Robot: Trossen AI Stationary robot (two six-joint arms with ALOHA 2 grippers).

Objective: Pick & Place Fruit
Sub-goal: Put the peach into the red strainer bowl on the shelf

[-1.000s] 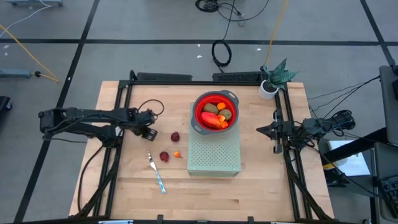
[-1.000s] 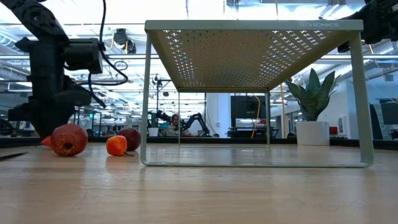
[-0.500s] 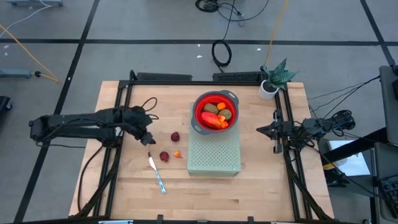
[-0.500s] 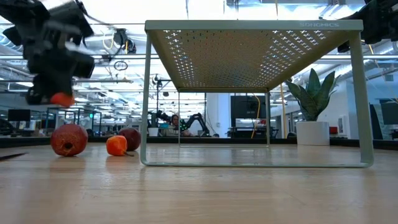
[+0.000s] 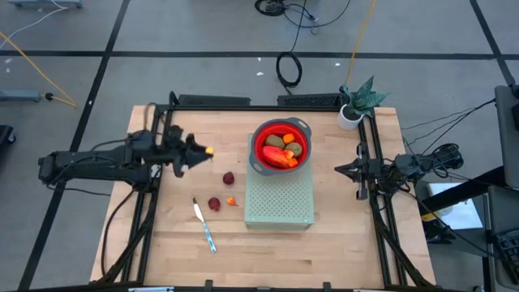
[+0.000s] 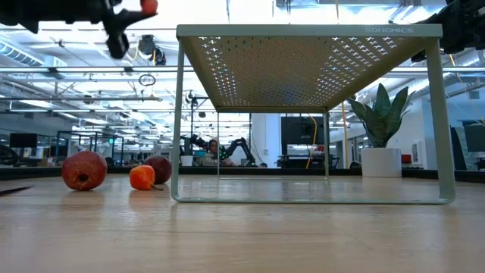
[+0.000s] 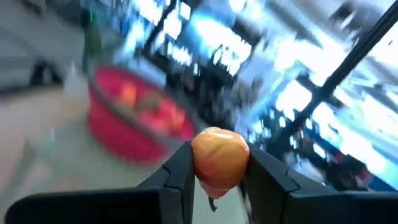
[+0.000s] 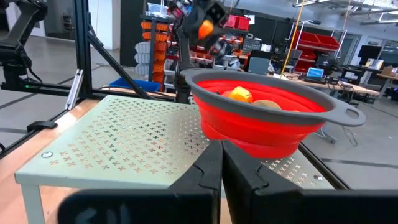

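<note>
My left gripper [image 5: 203,152] hovers level above the table, left of the red bowl [image 5: 261,138], shut on a tiny orange ball [image 7: 219,154]. The same orange ball [image 6: 149,6] shows high up in the low view. The bowl stands on a green perforated stand [image 5: 280,203] and holds a red-orange fruit [image 5: 280,157], two brown-green ovals and an orange ball. Two dark red balls [image 5: 229,178] [image 5: 214,203] and another tiny orange ball [image 5: 232,201] rest on the table. My right gripper [image 5: 339,169] waits shut at the table's right edge. My left gripper pinches the tiny orange ball by its two opposite sides [image 7: 199,163] between its two fingers, near their free ends. The fingers [image 7: 264,177] lie level and point toward the bowl near the table's middle. The ball is lifted clear of the table.
A thin knife with a light-blue handle [image 5: 204,225] lies near the front, left of the stand. A potted plant [image 5: 354,104] stands at the far right corner. Black frame rails run along the table's left and right sides.
My left gripper has risen from the table with the tiny orange ball and tipped from pointing down to level, shifting toward the far edge and the bowl. The ball is now lifted clear, high above the other fruit.
</note>
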